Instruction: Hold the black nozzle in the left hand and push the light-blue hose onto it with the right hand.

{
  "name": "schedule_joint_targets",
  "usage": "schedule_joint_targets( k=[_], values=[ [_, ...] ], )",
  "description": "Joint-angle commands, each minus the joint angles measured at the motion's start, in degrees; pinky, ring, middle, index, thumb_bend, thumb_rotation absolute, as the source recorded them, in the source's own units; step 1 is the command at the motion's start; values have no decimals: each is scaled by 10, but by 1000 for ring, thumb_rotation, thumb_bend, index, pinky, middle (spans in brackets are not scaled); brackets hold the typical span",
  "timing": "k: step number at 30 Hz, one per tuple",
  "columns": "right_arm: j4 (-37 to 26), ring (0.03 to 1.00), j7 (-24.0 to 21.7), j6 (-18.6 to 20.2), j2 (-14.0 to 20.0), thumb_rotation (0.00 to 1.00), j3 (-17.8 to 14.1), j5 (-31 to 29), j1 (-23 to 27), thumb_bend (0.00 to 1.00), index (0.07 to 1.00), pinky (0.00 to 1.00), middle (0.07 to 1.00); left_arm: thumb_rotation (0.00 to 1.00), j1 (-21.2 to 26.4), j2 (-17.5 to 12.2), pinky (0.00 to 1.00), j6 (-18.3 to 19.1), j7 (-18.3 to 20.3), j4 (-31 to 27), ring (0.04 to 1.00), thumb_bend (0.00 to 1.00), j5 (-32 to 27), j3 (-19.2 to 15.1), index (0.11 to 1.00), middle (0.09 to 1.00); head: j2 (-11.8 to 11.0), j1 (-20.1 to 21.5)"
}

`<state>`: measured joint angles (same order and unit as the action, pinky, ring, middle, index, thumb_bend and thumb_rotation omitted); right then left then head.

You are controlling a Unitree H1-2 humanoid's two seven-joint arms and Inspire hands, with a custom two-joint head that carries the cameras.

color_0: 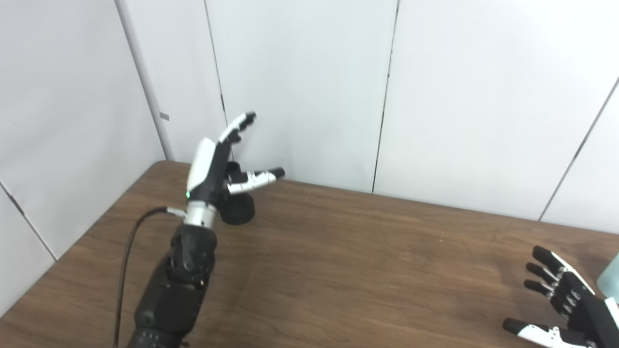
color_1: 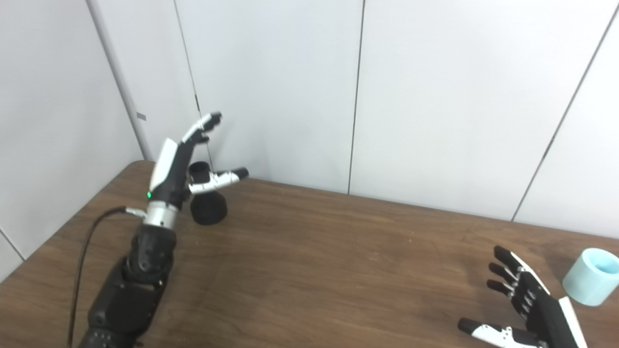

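The left hand (color_1: 181, 162), fingers spread, holds nothing beside the black flared plastic nozzle (color_1: 207, 200) near the wooden table's (color_1: 338, 270) far-left corner. The right hand (color_1: 524, 304), fingers apart, waits near the light-blue cylindrical hose (color_1: 591, 276) at the right edge; bare tabletop lies between.

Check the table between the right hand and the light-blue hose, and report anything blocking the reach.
Nothing visible blocks it. The right hand is open beside the light-blue hose, with only bare table between them. The black nozzle stands far off by the left hand.
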<state>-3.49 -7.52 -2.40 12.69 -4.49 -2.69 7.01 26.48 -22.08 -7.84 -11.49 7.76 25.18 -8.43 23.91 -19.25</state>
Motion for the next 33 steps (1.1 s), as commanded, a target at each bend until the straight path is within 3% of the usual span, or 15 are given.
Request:
schedule_joint_targets(
  k=[1,4,13,17,19,22,33],
  values=[
    [-19,874,4,-15,7,24,-6,0,18,731,874,784,913,319,35,-31,871,2,-14,-10,916,774,9,-11,837,880,0,-1],
    [-15,877,4,-17,8,19,-8,-2,19,728,876,789,915,336,45,-47,893,13,-18,5,920,786,16,-15,840,883,1,-3],
    [-9,884,1,-19,11,4,-8,-1,20,720,882,805,919,408,50,-59,860,121,-29,9,943,862,75,-9,875,912,1,-5],
    [-11,883,1,-18,13,2,-8,-1,19,720,883,805,920,396,49,-65,891,192,20,1,995,935,71,4,982,961,3,-7],
    [-12,877,2,-19,13,12,-8,-1,19,725,879,796,916,400,48,-69,977,222,41,-7,999,988,72,11,997,992,3,-6],
    [-12,873,1,-18,14,19,-10,-3,19,728,877,791,914,409,43,-80,998,265,71,-11,1000,1000,73,20,1000,1000,4,-4],
    [-17,855,2,-13,11,51,-11,-4,19,742,865,756,905,465,32,-85,1000,281,83,20,1000,1000,61,38,1000,1000,7,-3]
  ],
)
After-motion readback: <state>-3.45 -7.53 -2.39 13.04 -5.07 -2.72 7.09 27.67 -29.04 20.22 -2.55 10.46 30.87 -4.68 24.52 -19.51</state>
